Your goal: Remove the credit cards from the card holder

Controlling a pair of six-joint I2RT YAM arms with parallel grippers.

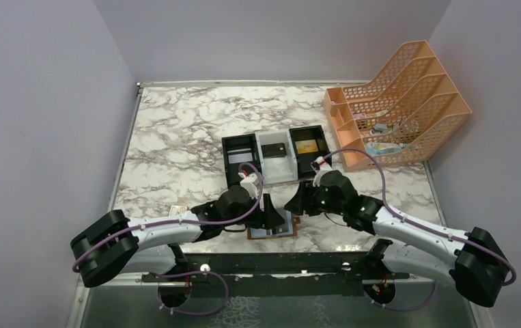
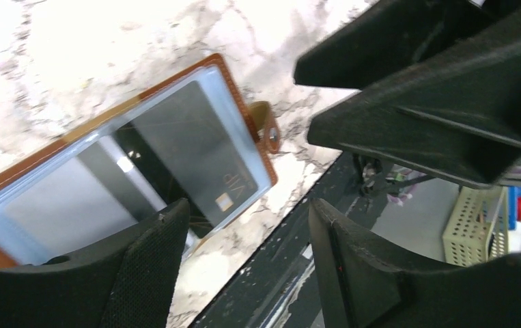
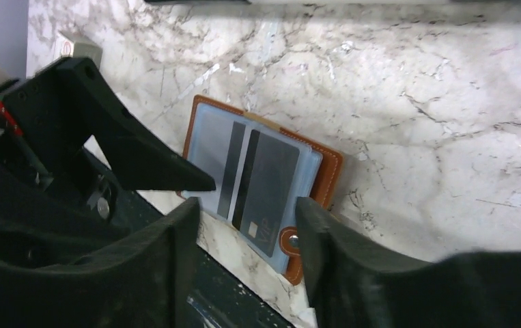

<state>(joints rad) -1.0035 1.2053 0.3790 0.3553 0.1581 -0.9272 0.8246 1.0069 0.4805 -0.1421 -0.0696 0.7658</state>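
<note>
The brown card holder lies open and flat on the marble table near its front edge. It also shows in the left wrist view and the right wrist view. Its pale blue pockets hold two credit cards: a dark grey one marked VIP and a lighter grey one. My left gripper is open and empty, just above the wallet's near edge. My right gripper is open and empty, close beside it over the wallet's snap tab.
A black-and-white three-compartment tray stands behind the grippers, with a gold-yellow card in its right part. An orange file rack is at the back right. A small white box lies left. The black front rail is just below the wallet.
</note>
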